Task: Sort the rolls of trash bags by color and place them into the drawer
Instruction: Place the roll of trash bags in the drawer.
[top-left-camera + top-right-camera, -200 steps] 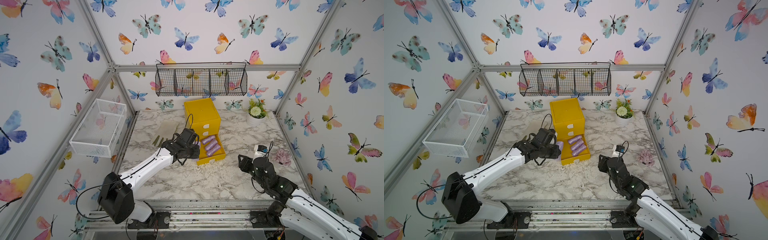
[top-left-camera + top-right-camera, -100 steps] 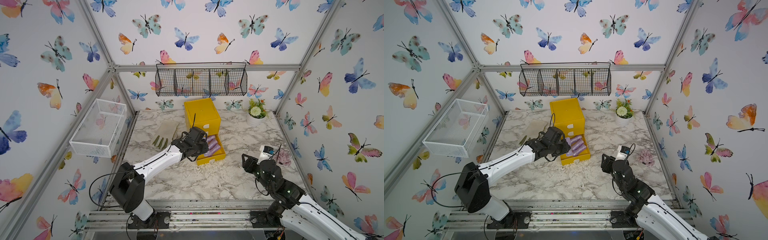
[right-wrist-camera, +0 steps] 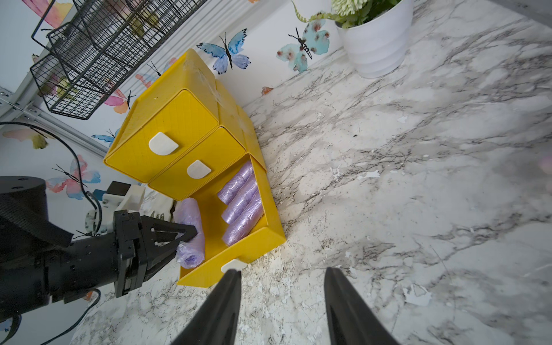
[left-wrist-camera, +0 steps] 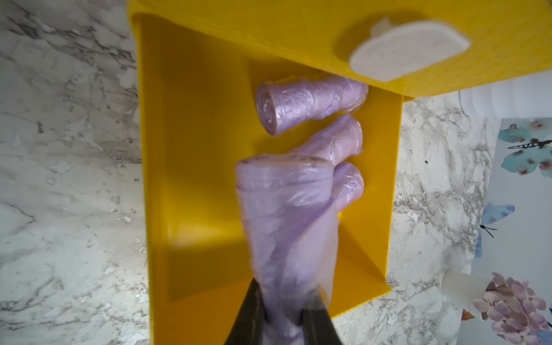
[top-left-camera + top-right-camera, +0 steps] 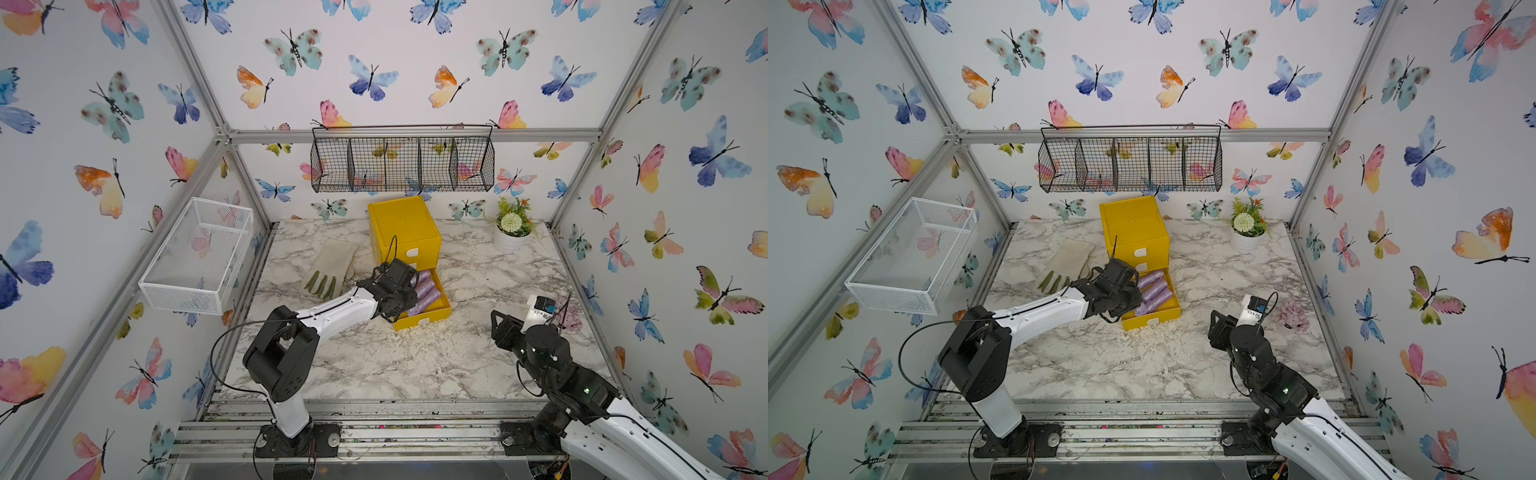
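You had nearly finished the purple group at this moment. The yellow three-drawer chest [image 5: 405, 220] stood toward twelve o'clock on the marble desk [image 5: 395, 365], with its bottom drawer [image 3: 254, 242] pulled out toward six o'clock. Three purple rolls [image 3: 242, 200] lay side by side along that drawer's three o'clock wall. Your left fingers [image 3: 167, 233] were clamped on a fourth purple roll [image 4: 283, 215], gripping it around its middle above the empty nine o'clock half of the drawer; whether its far end touched the drawer floor could not be told. Your right fingers [image 3: 224, 304] stood apart and empty, hovering over the desk at about four o'clock from the drawer. The top drawer [image 3: 167, 131] and the middle drawer [image 3: 203, 155] were shut, and no pink or green rolls showed anywhere on the desk, so those colours were probably stowed already, though their insides were hidden. What seemed left: release this roll beside its mates, then push the bottom drawer closed. The pale glove [image 5: 332, 266] lay at ten o'clock from the drawer, apart from it.
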